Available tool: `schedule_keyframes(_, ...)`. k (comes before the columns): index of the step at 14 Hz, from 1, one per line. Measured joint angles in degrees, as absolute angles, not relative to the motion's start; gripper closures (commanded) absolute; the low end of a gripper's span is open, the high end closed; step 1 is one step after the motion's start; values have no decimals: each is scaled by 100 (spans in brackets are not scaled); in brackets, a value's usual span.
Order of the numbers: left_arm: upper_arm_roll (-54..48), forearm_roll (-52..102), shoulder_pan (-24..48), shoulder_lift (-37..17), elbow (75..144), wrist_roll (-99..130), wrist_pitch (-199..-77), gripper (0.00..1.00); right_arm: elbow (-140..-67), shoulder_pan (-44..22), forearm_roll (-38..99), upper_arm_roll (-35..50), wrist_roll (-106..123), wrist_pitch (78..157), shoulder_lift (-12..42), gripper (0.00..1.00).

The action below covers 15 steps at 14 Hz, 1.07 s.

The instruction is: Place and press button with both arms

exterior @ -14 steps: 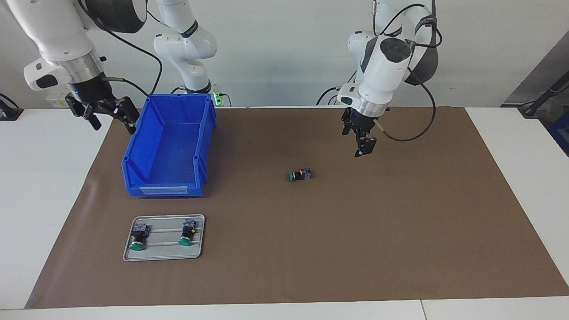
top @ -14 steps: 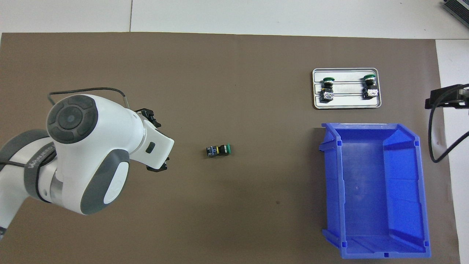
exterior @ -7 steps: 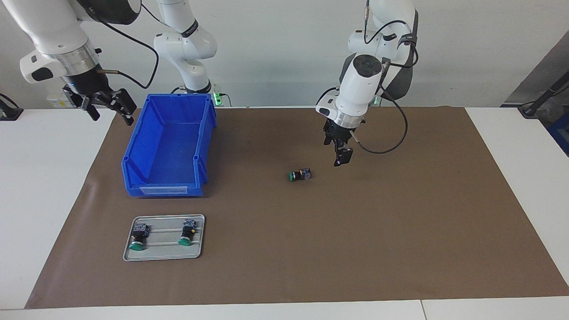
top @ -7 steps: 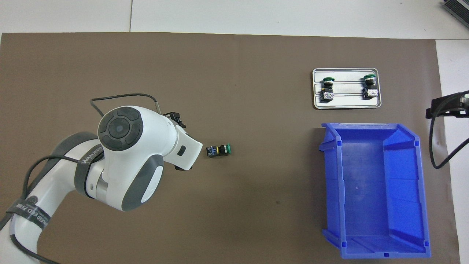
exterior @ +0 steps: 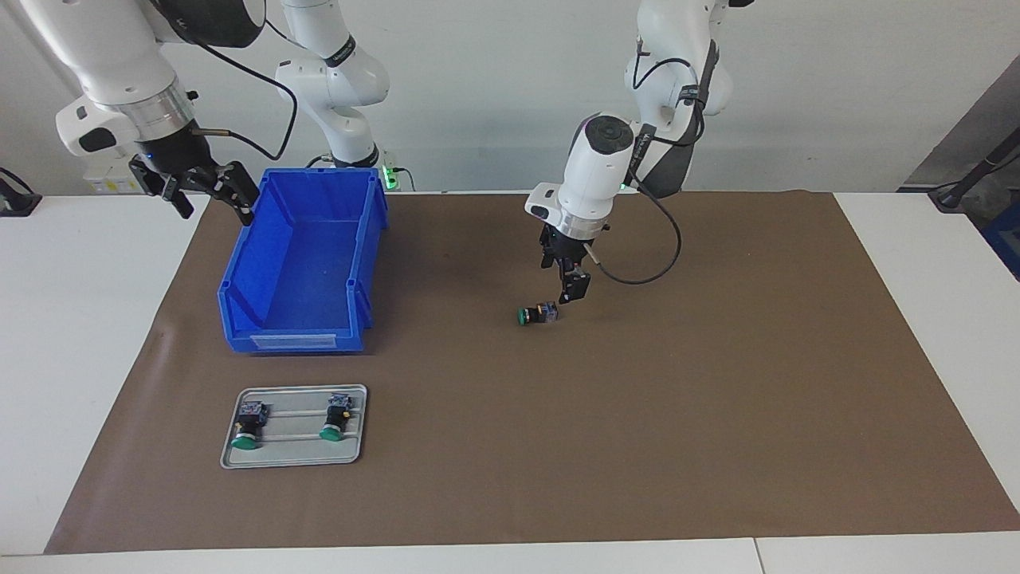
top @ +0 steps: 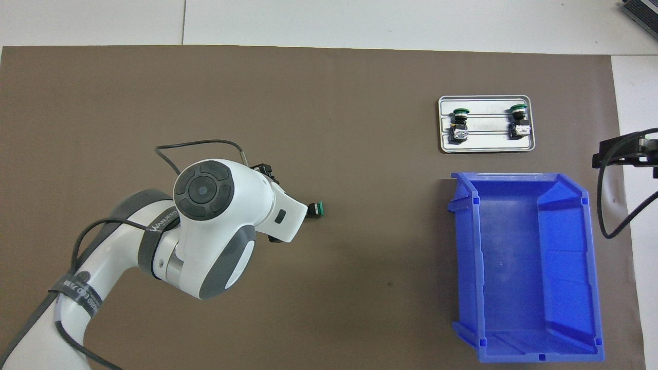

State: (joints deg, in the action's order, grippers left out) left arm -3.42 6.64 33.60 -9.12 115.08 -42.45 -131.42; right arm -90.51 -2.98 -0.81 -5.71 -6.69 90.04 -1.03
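— How far along is the job?

— Early. The button (exterior: 536, 315) lies on its side on the brown mat (exterior: 717, 414), just below the left gripper (exterior: 570, 292) and a little toward the right arm's end of the table from it. The left gripper hangs over the button's grey block end, fingers spread, holding nothing; from above the wrist hides the gap, so I can't swear it isn't touching.

— And the other arm?

— The right gripper (exterior: 209, 194) waits in the air over the mat beside the blue bin (exterior: 303, 263), fingers spread, empty.

— What's left?

— Grasping, placing, pressing: all of it, I judge. Two more buttons (exterior: 291, 422) sit on the grey tray (exterior: 293, 456), well apart from both grippers.
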Motion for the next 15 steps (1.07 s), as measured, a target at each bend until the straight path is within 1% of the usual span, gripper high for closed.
schedule_keyframes(5,-337,665,3545,-1582,10989,-4078,-13301,9,-9055,-336,-81,-603,-695,8962,-104,0)
schedule_keyframes(9,-343,666,3676,-1953,10919,-4077,-13755,10,-9057,-368,-81,-596,-695,8845,-109,0)
schedule_keyframes(15,-341,665,3840,-2202,10918,-4078,-13946,10,-9057,-377,-81,-593,-695,8815,-117,0)
